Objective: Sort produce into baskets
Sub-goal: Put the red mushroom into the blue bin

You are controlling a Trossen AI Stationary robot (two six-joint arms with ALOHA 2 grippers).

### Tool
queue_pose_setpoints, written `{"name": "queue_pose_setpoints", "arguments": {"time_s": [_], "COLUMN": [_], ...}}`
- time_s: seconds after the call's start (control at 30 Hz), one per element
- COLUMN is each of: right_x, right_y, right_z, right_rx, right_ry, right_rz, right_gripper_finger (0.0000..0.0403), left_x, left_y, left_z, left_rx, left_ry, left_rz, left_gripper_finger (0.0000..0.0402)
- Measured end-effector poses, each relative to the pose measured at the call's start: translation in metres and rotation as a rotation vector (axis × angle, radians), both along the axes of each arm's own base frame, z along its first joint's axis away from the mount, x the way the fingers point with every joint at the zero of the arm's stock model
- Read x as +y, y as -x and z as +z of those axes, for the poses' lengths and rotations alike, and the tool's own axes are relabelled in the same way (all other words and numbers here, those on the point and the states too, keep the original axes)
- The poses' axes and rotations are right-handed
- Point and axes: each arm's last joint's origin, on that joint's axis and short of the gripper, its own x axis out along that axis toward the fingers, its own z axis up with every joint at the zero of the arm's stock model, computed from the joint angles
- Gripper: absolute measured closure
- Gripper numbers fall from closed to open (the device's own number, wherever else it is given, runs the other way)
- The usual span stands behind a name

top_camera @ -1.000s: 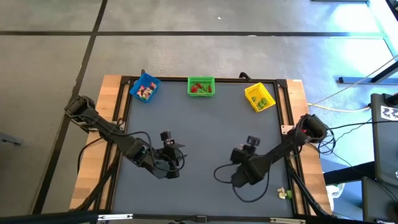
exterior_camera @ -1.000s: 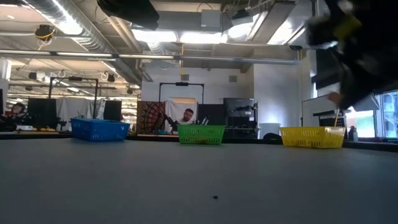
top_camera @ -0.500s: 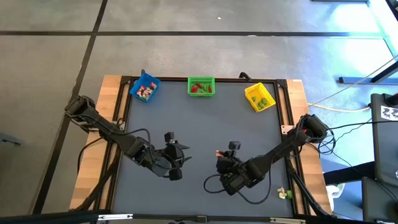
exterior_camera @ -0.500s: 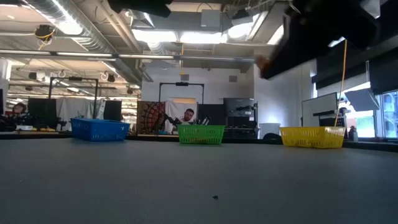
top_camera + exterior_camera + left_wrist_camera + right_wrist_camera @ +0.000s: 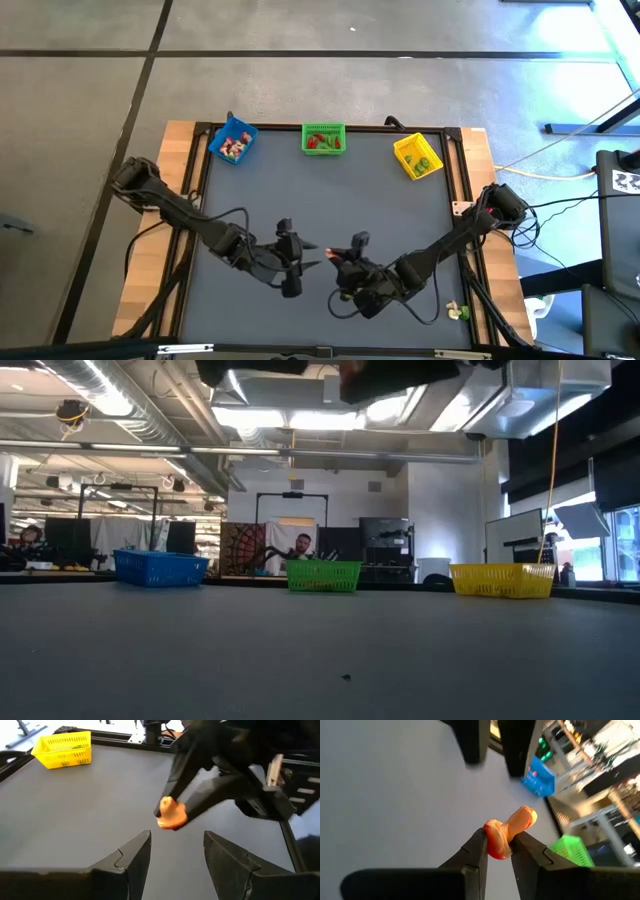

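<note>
A small orange toy produce piece (image 5: 171, 814) hangs in the air over the near middle of the table. My right gripper (image 5: 499, 837) is shut on it. My left gripper (image 5: 176, 839) faces it from the table's left, open, its two fingertips just short of the piece and touching nothing. In the high view the two grippers (image 5: 308, 262) (image 5: 336, 260) nearly meet tip to tip. Along the far edge stand the blue basket (image 5: 232, 141), the green basket (image 5: 323, 139) and the yellow basket (image 5: 417, 157), each with small pieces inside. My right gripper pinches the orange piece by its rounder, redder end (image 5: 495, 842) between its two fingertips. The paler lobe (image 5: 524, 816) sticks out beyond them. The fingers come from the table's right, slanting a little downward. The piece is lifted clear of the table.
A whitish-green piece (image 5: 458, 312) lies on the dark mat near its near right corner. The dark mat (image 5: 330, 200) between the grippers and the baskets is bare. Cables trail beside both arms. A person sits in the room behind the green basket (image 5: 323, 575).
My right gripper has swung toward the table's left and risen, tipping from pointing down to nearly level, carrying the orange piece up to my left gripper. My left gripper has shifted slightly toward the right and turned toward it.
</note>
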Motion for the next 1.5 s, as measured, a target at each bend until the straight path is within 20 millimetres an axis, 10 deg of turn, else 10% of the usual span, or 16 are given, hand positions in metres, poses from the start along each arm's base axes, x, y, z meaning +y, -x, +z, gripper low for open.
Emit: {"name": "queue_pose_setpoints", "arguments": {"time_s": [0.43, 1.13, 1.5], "right_x": [0.001, 0.003, 0.001], "right_y": [-0.002, -0.004, -0.002], "right_z": [0.003, 0.006, 0.003], "right_rx": [0.014, 0.018, 0.003], "right_ry": [0.074, 0.12, 0.05], "right_rz": [0.047, 0.09, 0.027], "right_gripper_finger": [0.0335, 0.0334, 0.0243], "left_x": [0.008, 0.007, 0.008], "left_y": [-0.017, -0.023, -0.022], "left_z": [-0.003, -0.008, -0.012], "left_rx": [-0.064, -0.048, -0.013], "left_ry": [0.053, -0.041, -0.055], "left_rz": [0.019, -0.075, -0.074], "left_gripper_finger": [0.0231, 0.0396, 0.0395]}}
